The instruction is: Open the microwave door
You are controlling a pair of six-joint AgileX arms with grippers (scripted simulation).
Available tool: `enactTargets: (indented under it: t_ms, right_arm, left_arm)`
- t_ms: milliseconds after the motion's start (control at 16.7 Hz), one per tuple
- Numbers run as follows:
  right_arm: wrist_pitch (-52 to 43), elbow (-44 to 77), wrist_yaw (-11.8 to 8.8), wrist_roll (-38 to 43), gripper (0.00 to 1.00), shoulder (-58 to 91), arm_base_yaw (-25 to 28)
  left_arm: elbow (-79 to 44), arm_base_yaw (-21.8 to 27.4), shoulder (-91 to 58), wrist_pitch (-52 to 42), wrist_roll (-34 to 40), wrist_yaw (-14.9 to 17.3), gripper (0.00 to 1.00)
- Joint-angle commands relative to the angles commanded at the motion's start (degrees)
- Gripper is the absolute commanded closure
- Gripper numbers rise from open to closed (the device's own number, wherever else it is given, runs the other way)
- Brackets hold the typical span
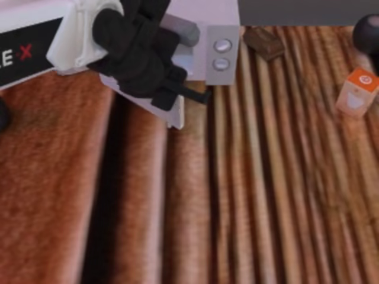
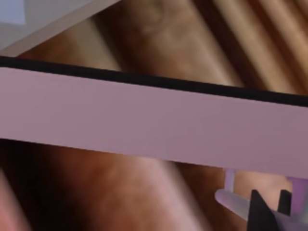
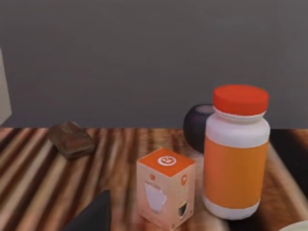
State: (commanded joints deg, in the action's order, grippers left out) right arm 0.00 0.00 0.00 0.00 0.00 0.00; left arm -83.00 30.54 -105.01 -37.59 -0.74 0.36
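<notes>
Top view: the microwave (image 1: 213, 26) sits at the far edge of the wooden table (image 1: 284, 189), a little left of centre, with its knob panel (image 1: 222, 54) and two round silver knobs facing the near side. The microwave door (image 1: 175, 113) is swung partly outward toward the left, its free edge standing out over the table in front of the cabinet; only the lower edge and free corner show, as the left arm (image 1: 83, 32) covers the rest. The left gripper (image 1: 198, 94) is at the door's free edge, its black fingers (image 1: 189, 92) pointing right toward the knob panel. Whether those fingers are clamped on the door or merely beside it cannot be told from any view. Left wrist view: a broad pale band, the door's edge or face (image 2: 154, 120), crosses the whole picture with table grain above and below; a grey handle-like piece (image 2: 233, 199) and dark fingertips (image 2: 262, 211) show in one corner. The right arm is out of the top view; the right wrist view shows only a dark sliver at the frame edge, so the state of its pincer cannot be told. That view also shows an orange-and-white bottle (image 3: 236, 154), a small orange-topped box (image 3: 165, 192), a dark round object (image 3: 197, 126) and a brown block (image 3: 71, 139), the block lying close to the right of the microwave, the others standing at the table's far right.
</notes>
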Motion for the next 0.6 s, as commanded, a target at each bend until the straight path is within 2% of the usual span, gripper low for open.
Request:
enactTargets:
  t_ms: [600]
  right_arm:
    - [0.0, 0.0, 0.0, 0.0, 0.00, 0.0, 0.0]
  left_arm:
    - [0.3, -0.1, 0.2, 0.1, -0.4, 0.2, 1.00]
